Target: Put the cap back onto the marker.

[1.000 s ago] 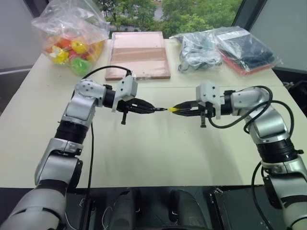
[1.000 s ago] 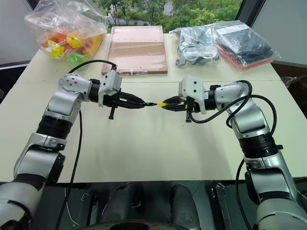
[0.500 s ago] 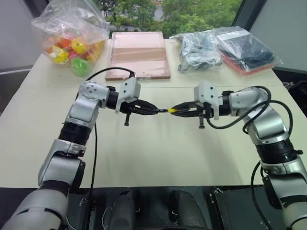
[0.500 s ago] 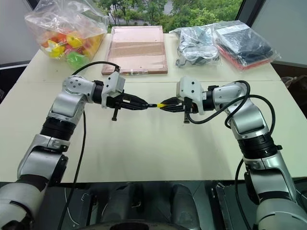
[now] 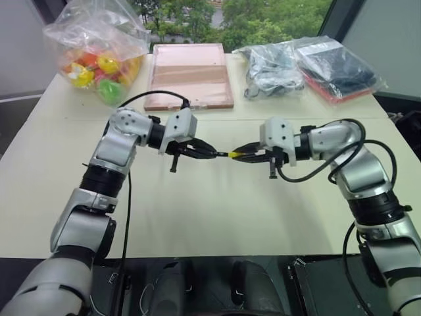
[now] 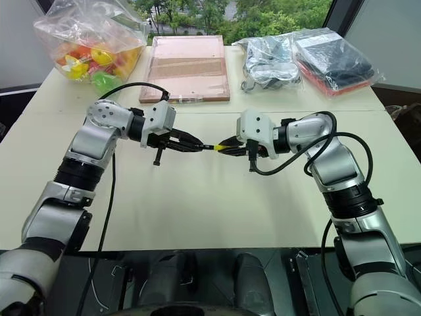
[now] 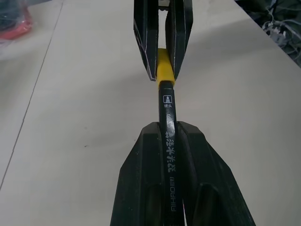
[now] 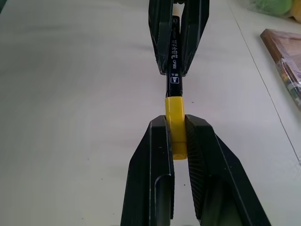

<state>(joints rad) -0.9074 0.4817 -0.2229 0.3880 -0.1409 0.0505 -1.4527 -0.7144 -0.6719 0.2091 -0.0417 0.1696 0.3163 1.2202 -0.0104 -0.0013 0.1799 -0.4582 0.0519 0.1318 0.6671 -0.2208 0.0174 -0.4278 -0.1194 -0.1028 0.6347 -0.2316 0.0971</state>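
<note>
The left gripper [image 7: 171, 134] is clamping the marker [image 7: 168, 127] along its black barrel, with the printed stretch of the barrel running out past the fingertips. The right gripper [image 8: 177, 136] is pinching the cap [image 8: 176, 120] between its 2 pads, facing the left one above the table [image 5: 217, 217]. Cap and marker are meeting end to end in mid-air, the cap's mouth seeming to sit on the marker's tip, though how fully it is seated cannot be told. Both pieces are looking light, stiff and smooth, so likely slippery. Gripping the barrel near the tip and the cap across its sides should be keeping them in line under a push.
</note>
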